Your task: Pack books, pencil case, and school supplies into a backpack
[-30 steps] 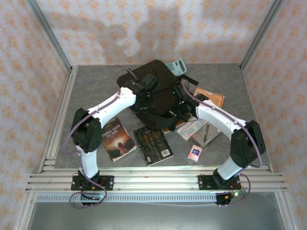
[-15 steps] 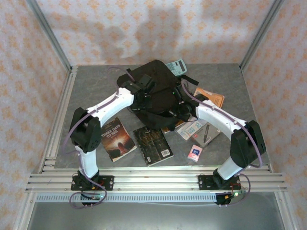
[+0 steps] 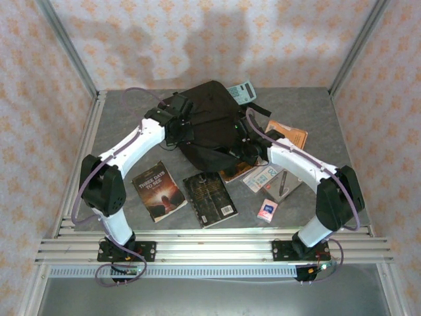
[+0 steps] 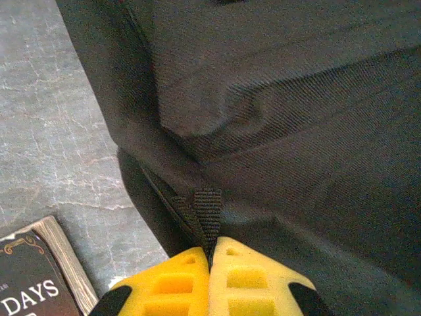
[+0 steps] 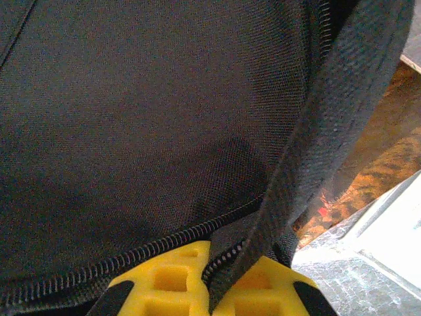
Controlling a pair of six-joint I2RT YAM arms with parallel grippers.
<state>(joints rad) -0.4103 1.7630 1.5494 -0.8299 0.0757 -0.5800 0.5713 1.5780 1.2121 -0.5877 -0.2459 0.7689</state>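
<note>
— Two arms reach over the black backpack (image 3: pixel 214 118). What do they hold?
— The left gripper (image 4: pixel 210 253) is clamped on a webbing tab (image 4: pixel 208 209) at the backpack's left side. The right gripper (image 5: pixel 210 266) is pinched tight on a strap (image 5: pixel 316 131) beside the backpack's zip.
— And the rest?
— A dark book (image 3: pixel 158 191) and a black-grey book (image 3: pixel 209 199) lie in front of the backpack. A teal calculator (image 3: pixel 242 92) sits just behind it, and an orange booklet (image 3: pixel 289 133) to its right.

Slumped black backpack (image 3: pixel 214 122) mid-table, paperbacks (image 3: pixel 209 199) on its near side (teal calculator (image 3: pixel 242 92) behind)
</note>
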